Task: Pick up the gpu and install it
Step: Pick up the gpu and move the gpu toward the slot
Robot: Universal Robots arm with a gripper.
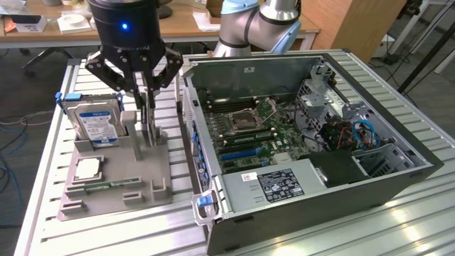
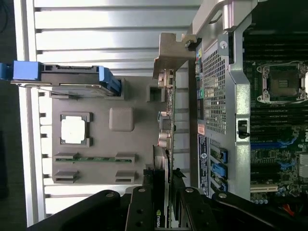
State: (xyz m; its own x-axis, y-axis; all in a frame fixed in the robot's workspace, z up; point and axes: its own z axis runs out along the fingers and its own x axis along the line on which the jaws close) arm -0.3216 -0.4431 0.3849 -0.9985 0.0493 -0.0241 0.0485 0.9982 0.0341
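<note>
The grey moulded holder [image 1: 114, 200] on the ribbed metal table [image 1: 398, 229] carries a boxy hard drive [image 1: 96, 122], a square processor [image 1: 87, 168], a thin memory stick [image 1: 110, 185] and the flat gpu [image 1: 150, 130], upright on edge, with black jaws clenched on its sides

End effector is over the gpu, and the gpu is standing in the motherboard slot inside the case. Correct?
Not quite. The end effector is over the gpu, but the gpu stands upright in the grey holder beside the case, not in the motherboard slot. The exterior view shows it.
</note>
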